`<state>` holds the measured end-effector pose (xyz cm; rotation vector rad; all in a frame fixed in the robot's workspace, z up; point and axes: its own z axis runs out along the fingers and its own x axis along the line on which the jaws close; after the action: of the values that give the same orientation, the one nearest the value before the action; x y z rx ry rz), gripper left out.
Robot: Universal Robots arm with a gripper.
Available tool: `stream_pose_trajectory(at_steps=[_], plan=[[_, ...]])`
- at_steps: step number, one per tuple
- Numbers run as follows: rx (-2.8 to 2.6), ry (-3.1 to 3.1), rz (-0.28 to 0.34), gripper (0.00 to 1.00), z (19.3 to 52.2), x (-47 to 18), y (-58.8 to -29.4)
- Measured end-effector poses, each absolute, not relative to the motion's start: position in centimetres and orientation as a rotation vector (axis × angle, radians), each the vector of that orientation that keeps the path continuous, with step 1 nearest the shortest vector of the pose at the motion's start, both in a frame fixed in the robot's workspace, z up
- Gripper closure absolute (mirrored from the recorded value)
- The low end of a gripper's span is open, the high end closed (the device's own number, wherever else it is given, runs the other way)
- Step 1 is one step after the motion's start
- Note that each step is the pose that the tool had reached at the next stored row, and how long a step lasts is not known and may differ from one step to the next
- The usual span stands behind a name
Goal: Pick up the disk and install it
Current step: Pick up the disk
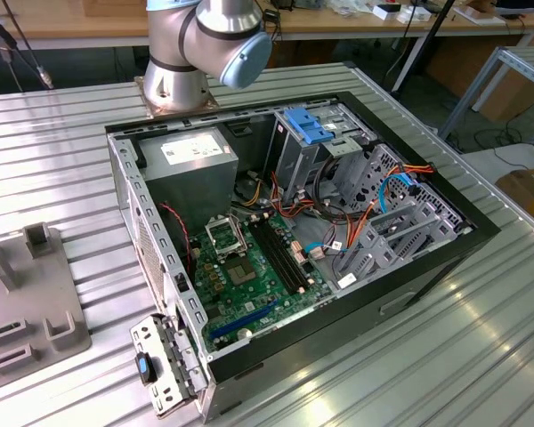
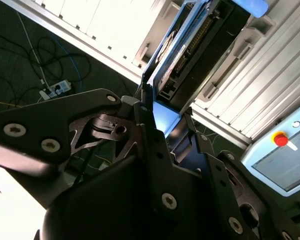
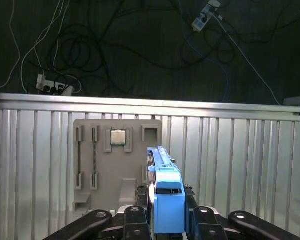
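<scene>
- One ribbed metal tabletop [image 1: 445, 356] carries everything. The exterior view takes in its breadth. The first wrist view looks across it to its far rail and the dark floor beyond.
- One open computer case [image 1: 356, 334] lies on its side in the exterior view, with the green motherboard [image 1: 249, 267] facing up.
- One arm [image 1: 200, 40] stands at its base behind the case in the exterior view.
- One grey fixture plate [image 1: 27, 302] lies at the exterior view's left, well apart from the case. The first wrist view gives it face-on, with its slots.
- One upright grey cage [image 1: 294, 160] stands inside the case, topped by a blue latch [image 1: 307, 124].
- One pincer [image 3: 166, 202] shows in both wrist views, clenched on the disk [image 3: 162, 165]; the black fingers [image 3: 135, 220] flank the blue carrier.
- The disk appears edge-on in the first wrist view, as a blue rail in front of the fixture plate. The second wrist view adds its dark face and connector pins [image 2: 205, 50], reaching out from the jaws over the ribbed surface. Whether it touches the plate cannot be told.
- One pendant [image 2: 275, 165] with a red button [image 2: 280, 139] sits at the edge of the second wrist view.
- Two power strips lie among cables on the floor.
- One square processor chip [image 3: 118, 136] sits in a pocket of the plate.
</scene>
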<state>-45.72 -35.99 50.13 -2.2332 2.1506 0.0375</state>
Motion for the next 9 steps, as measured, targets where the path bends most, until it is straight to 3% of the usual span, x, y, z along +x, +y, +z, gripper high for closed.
stream_pose_trajectory(at_steps=[9], plan=[[-2.233,2.151,0.037,0.64,50.1,-43.8,-36.0]])
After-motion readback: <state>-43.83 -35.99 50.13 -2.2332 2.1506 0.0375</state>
